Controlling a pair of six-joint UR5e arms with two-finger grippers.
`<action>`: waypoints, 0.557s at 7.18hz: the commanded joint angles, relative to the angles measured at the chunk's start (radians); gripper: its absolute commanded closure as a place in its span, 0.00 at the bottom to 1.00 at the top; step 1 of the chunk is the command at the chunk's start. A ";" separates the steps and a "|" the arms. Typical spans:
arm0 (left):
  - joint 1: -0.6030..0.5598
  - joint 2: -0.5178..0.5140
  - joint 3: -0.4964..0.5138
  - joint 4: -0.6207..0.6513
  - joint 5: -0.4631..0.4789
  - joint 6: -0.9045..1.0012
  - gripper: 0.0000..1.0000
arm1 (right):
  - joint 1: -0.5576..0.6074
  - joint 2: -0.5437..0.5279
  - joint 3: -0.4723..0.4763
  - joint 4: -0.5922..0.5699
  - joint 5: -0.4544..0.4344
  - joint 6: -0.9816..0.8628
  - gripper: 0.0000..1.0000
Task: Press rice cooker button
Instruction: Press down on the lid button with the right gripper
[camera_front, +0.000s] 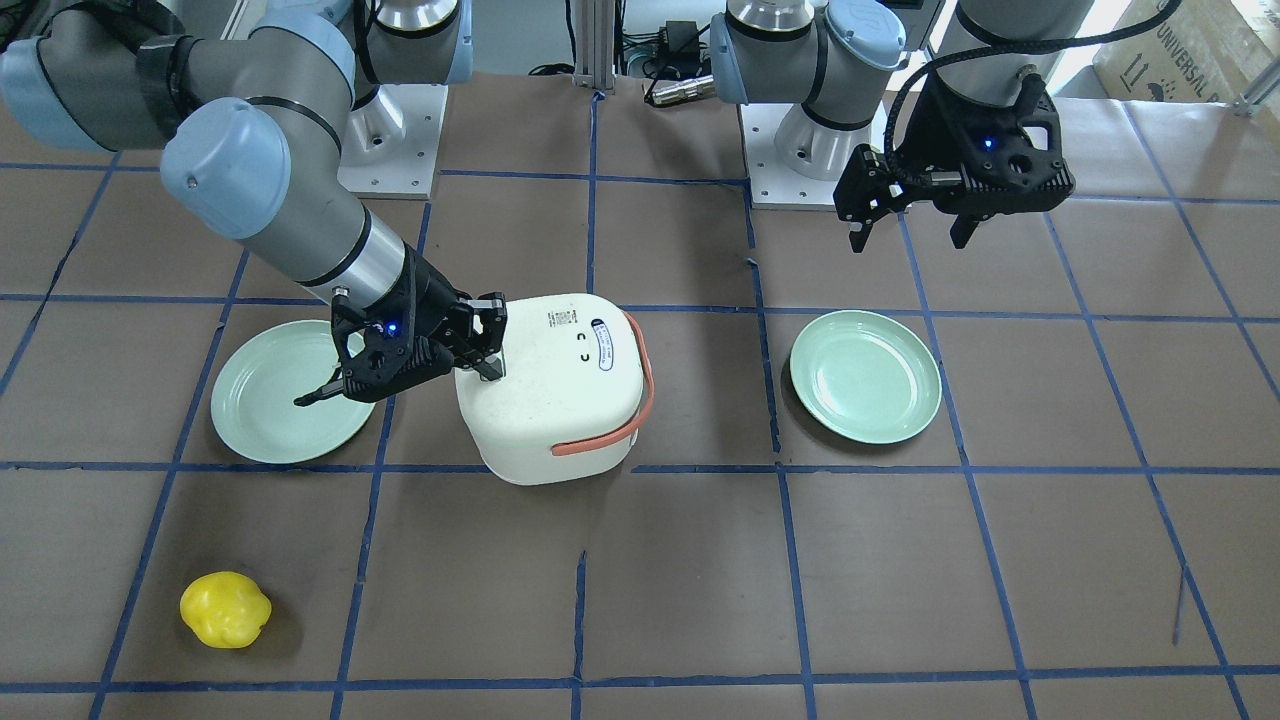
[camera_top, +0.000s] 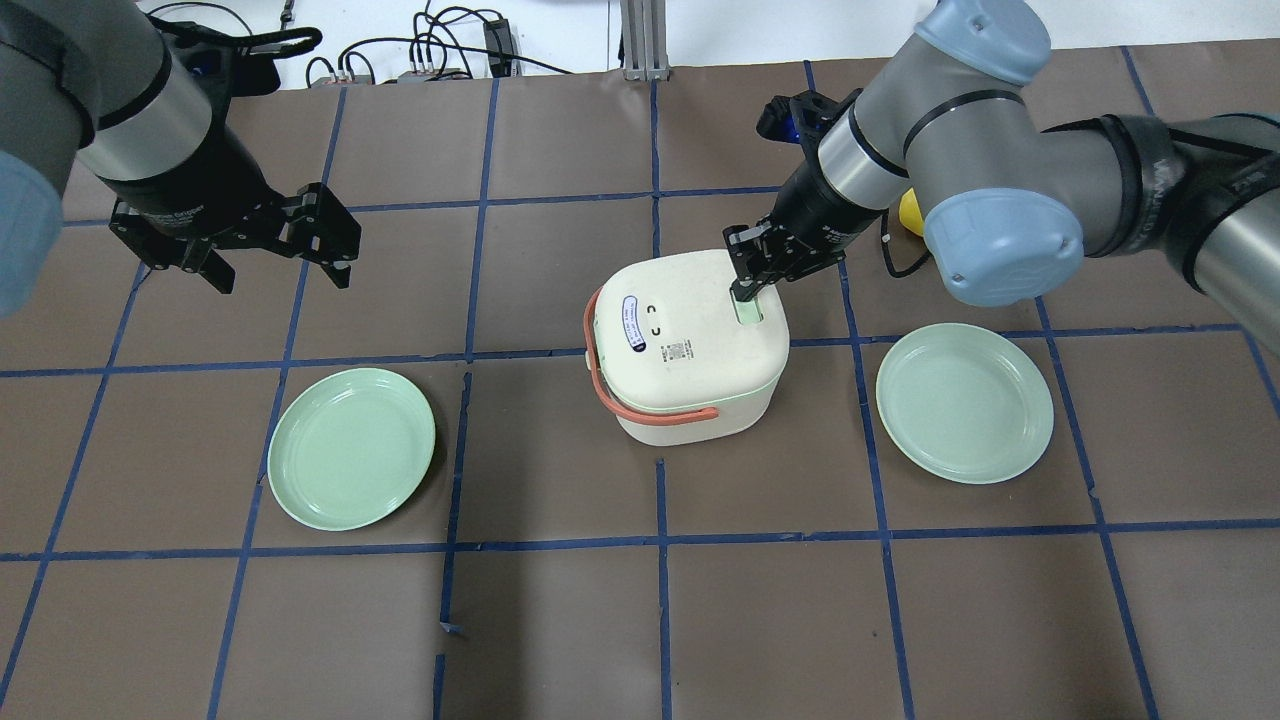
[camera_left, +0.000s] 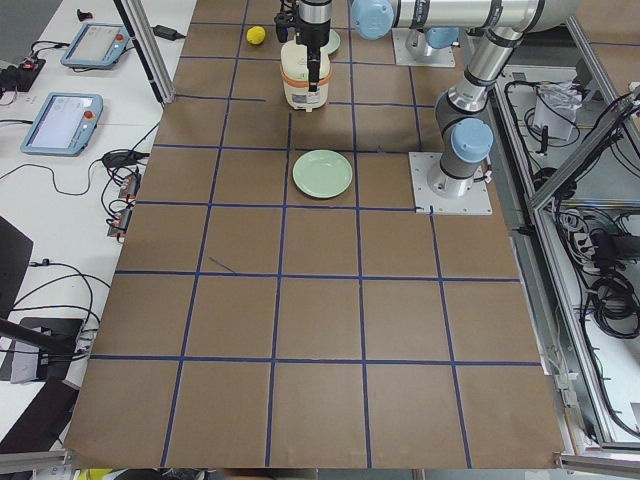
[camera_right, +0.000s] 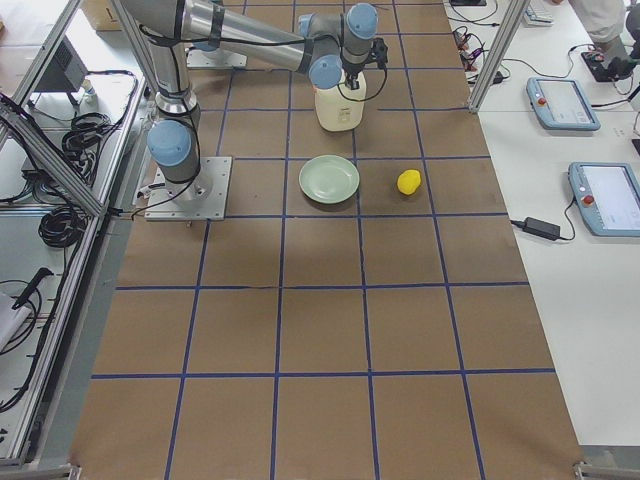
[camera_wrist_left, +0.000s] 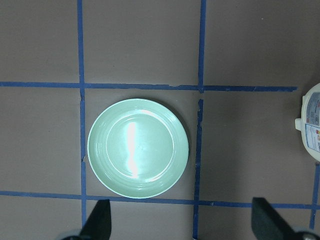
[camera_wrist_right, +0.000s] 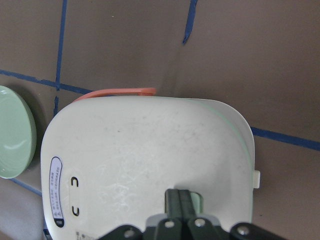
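Observation:
The white rice cooker (camera_top: 690, 345) with an orange handle stands mid-table; it also shows in the front view (camera_front: 560, 400) and the right wrist view (camera_wrist_right: 145, 160). Its pale green button (camera_top: 752, 312) is on the lid's edge nearest my right arm. My right gripper (camera_top: 745, 288) is shut, fingers together, with the tips down on the button (camera_wrist_right: 201, 202). In the front view the right gripper (camera_front: 490, 365) touches the lid's edge. My left gripper (camera_top: 275, 268) is open and empty, hovering above the table far left of the cooker; its fingertips (camera_wrist_left: 100, 222) frame a green plate.
One green plate (camera_top: 352, 447) lies left of the cooker, below my left gripper. A second green plate (camera_top: 965, 402) lies right of it, under my right arm. A yellow fruit-like object (camera_front: 225, 610) sits beyond the right arm, near the far edge.

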 joint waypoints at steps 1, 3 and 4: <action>0.000 0.000 0.000 0.000 0.000 0.000 0.00 | 0.001 -0.054 -0.013 0.045 -0.008 0.013 0.75; 0.000 0.000 0.000 0.000 0.000 0.000 0.00 | 0.003 -0.109 -0.089 0.186 -0.080 0.010 0.01; 0.000 0.000 0.000 0.000 0.000 0.000 0.00 | 0.001 -0.120 -0.155 0.282 -0.124 0.011 0.00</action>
